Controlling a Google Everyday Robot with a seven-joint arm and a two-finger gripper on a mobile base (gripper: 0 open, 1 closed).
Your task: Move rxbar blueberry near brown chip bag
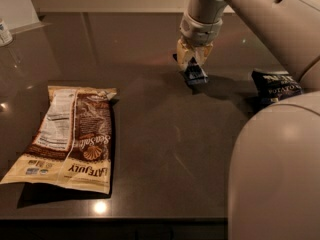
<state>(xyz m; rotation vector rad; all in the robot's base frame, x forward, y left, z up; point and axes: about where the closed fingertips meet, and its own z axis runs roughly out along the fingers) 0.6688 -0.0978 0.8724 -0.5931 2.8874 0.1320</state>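
Note:
The brown chip bag (67, 136) lies flat on the dark table (165, 149) at the left, with its white nutrition panel facing up. My gripper (193, 66) hangs from the arm at the upper middle, fingers pointing down. It is shut on the rxbar blueberry (195, 74), a small dark blue wrapper whose lower end sticks out below the fingers, at or just above the table top. The bar is well to the right of the brown bag.
A dark blue crinkled chip bag (275, 85) lies at the right, partly hidden by my arm. My large cream body (275, 174) fills the lower right. A small white container (5, 32) stands at the far left edge.

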